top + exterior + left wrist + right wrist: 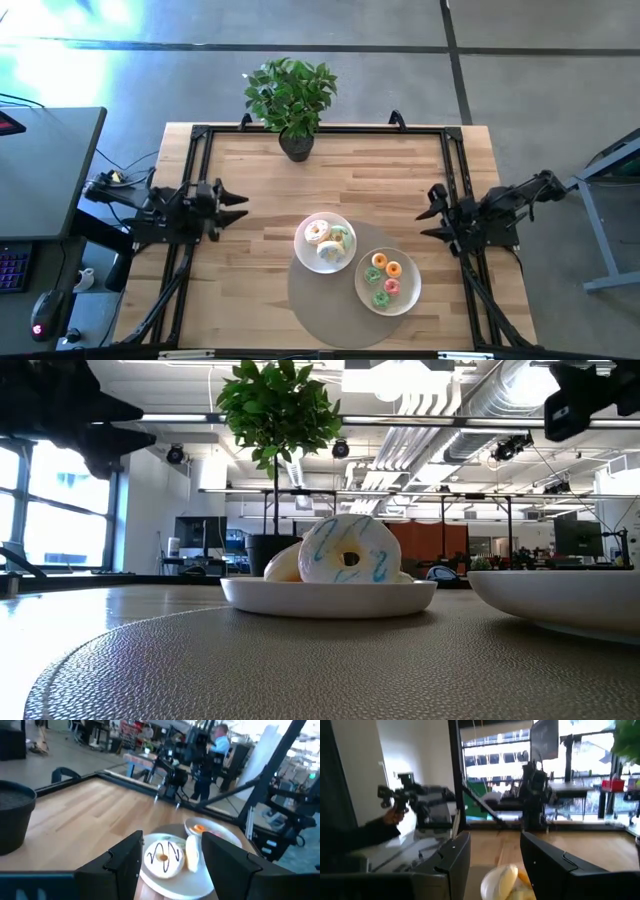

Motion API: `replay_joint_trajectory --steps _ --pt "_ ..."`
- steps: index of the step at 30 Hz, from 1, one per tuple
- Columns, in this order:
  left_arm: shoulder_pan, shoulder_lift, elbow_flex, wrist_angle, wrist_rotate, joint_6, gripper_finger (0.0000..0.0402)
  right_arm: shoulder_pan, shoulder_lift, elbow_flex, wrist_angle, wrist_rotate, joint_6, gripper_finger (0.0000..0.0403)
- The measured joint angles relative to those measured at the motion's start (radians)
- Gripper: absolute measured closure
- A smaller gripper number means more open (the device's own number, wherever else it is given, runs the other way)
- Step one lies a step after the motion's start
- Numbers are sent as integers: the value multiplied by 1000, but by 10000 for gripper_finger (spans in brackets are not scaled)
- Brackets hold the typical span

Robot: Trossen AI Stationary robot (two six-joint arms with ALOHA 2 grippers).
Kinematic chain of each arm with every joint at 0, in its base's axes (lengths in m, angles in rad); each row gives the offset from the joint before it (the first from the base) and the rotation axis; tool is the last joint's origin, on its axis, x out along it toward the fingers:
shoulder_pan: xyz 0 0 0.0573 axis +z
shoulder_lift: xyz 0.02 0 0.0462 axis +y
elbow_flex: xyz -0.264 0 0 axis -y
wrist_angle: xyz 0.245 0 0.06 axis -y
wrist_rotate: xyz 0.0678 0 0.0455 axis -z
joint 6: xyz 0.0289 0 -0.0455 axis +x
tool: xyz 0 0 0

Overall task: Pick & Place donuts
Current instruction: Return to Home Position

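Two white plates sit on a round grey mat (320, 300). The left plate (325, 243) carries larger donuts (318, 234), white, cream and green; in the low view a white donut with blue stripes (345, 555) leans upright against the others. The right plate (388, 281) holds several tiny donuts (384, 277), green, orange and pink. My left gripper (243, 205) hovers open to the left of the plates, and its wrist view shows the white donut (162, 857) between its fingers' line of sight. My right gripper (425, 212) is open too, right of the plates and above the table.
A potted plant (292, 100) stands at the table's far edge, its dark pot (12, 817) showing in the left wrist view. A black frame (320, 130) runs round the tabletop. Bare wood lies between the plant and the plates. A person's arm (370, 827) shows beyond the table.
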Motion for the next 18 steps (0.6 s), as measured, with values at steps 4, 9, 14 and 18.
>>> replay_joint_trajectory --steps 4,9,14,18 --pt "0 -1 -47 62 -13 0 200 0 0 -28 17 -1 22 234" --pt "0 0 -77 95 -9 -5 200 0 0 -91 100 -3 -9 234" --pt "0 0 -80 95 -9 -27 200 0 3 -141 155 -6 -11 234" --pt "0 7 -81 92 -5 6 200 0 6 -141 153 -5 -11 234"
